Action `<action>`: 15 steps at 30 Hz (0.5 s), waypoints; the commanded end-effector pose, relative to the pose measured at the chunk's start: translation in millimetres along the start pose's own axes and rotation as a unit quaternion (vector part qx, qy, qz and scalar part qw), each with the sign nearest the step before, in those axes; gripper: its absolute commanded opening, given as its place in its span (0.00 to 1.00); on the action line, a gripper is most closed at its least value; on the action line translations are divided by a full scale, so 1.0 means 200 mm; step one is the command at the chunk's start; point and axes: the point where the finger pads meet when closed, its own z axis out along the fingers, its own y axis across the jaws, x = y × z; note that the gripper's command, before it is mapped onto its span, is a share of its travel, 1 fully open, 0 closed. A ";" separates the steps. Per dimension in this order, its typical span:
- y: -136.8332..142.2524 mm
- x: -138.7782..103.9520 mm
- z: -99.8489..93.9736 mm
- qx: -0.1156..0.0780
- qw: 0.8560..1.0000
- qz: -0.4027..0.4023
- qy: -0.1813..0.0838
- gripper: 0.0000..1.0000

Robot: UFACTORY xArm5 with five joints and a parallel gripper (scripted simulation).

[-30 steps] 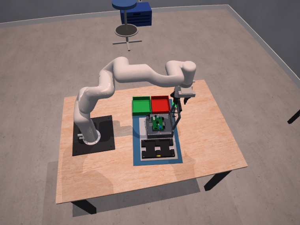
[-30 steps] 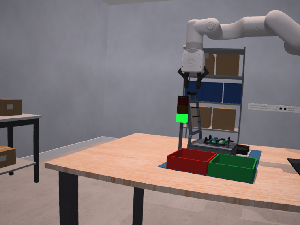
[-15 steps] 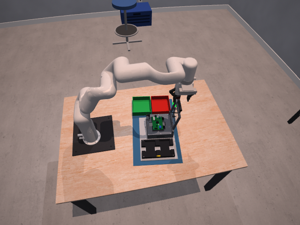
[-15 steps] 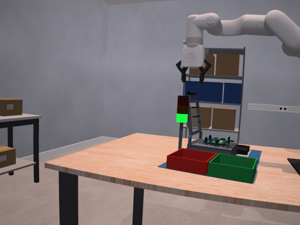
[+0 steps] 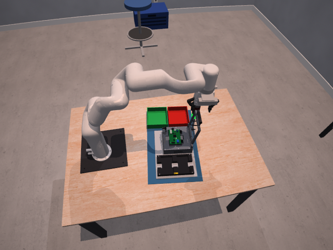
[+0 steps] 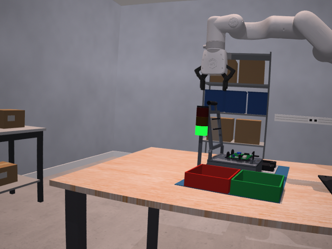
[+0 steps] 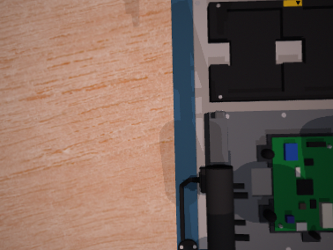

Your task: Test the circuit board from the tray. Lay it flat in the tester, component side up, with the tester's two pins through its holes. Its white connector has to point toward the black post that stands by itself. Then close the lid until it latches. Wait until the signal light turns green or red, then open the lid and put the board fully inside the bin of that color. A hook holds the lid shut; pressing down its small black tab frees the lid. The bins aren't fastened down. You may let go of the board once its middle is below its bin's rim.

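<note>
Well, left to right across the table [image 5: 107, 199] [image 6: 120, 176] [image 7: 88, 132], with edges as in the top view:

- Black base plate [image 5: 86, 166] [image 6: 325, 182]: lies near the left edge, bearing the white arm [image 5: 145, 79] [image 6: 284, 28], which reaches over toward the far right corner.
- Blue mat [image 5: 151, 172] [image 6: 285, 171] [image 7: 182, 44]: lies flat right of the base plate, between far and near edges.
- Green bin [image 5: 157, 126] [image 6: 254, 188]: sits on the mat's end toward the far edge.
- Red bin [image 5: 177, 107] [image 6: 206, 183]: sits just beside it, on the side toward the right edge.
- Black tray [image 5: 164, 170] [image 6: 268, 166] [image 7: 247, 26]: lies on the mat's end toward the near edge, without the board.
- Circuit board [image 5: 175, 135] [image 6: 236, 156] [image 7: 286, 185]: lies flat, component side up, in the tester [image 5: 178, 150] [image 6: 227, 164] [image 7: 247, 123], between bins and tray; cannot tell how the pins sit in the holes.
- Lid [image 5: 198, 134] [image 6: 210, 128]: stands open, raised on the tester's side toward the right edge.
- Signal light [image 5: 193, 116] [image 6: 201, 130]: glows green behind the lid.
- Gripper [image 5: 203, 109] [image 6: 213, 89]: hangs toward the far right corner, fingers spread fully, holding nothing, above and apart from the lid's handle [image 6: 211, 102] [image 7: 220, 189].
</note>
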 end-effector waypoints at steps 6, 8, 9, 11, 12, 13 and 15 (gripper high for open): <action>0.10 0.00 -0.01 0.003 1.000 0.000 0.000 1.00; 0.16 0.00 -0.01 0.003 1.000 0.000 0.000 1.00; 0.19 0.00 -0.01 0.003 1.000 0.000 0.000 1.00; 0.25 0.01 -0.01 0.003 1.000 0.000 0.000 1.00; 0.29 0.01 -0.01 0.003 1.000 0.000 0.000 1.00; 0.32 0.01 -0.01 0.003 1.000 0.000 0.000 1.00; 0.39 0.01 -0.01 0.003 1.000 0.000 0.000 1.00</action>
